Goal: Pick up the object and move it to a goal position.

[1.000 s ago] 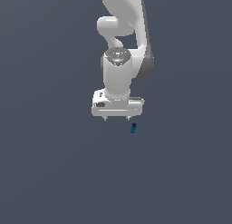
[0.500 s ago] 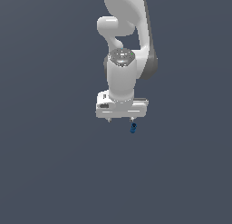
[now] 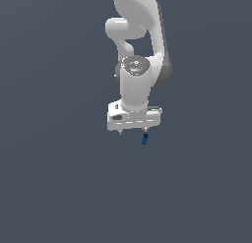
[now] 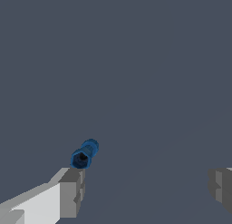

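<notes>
The object point(image 3: 144, 138) is a tiny dark-blue cylinder-like piece with a lighter blue end, lying on the grey floor. My white gripper point(image 3: 133, 132) hangs just above it, pointing down. In the wrist view the object point(image 4: 84, 154) lies right by the tip of one finger point(image 4: 71, 192), outside the gap between the fingers. The other finger point(image 4: 221, 186) is far off to the side. The gripper point(image 4: 147, 187) is open wide and empty.
A plain dark grey floor point(image 3: 59, 178) fills both views. The white arm point(image 3: 140, 45) rises above the gripper. No other objects and no goal marker show.
The gripper has shifted a little toward the exterior view's right and slightly down, closer over the object. The object has not moved.
</notes>
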Motion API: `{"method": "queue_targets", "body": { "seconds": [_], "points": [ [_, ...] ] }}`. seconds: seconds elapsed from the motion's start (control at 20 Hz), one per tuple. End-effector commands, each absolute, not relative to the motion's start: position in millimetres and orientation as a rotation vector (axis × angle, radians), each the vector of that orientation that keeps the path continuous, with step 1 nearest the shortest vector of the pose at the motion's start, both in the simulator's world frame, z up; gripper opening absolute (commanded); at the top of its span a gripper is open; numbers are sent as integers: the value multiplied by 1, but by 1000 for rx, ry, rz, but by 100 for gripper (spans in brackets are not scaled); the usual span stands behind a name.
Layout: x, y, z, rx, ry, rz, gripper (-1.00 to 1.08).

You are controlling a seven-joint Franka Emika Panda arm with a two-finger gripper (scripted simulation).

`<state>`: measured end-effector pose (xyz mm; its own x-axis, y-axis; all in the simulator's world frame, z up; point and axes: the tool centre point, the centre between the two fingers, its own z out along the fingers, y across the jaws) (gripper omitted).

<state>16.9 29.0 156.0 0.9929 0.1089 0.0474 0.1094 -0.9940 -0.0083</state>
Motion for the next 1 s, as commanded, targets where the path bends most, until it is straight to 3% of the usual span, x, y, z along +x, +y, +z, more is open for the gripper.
{"method": "queue_targets", "body": {
  "seconds": [0.0,0.95],
  "points": [
    [15,34,151,-3123,-249,-67,100],
    [-7,87,100,-2950,-1085,-7,100]
  ]
}}
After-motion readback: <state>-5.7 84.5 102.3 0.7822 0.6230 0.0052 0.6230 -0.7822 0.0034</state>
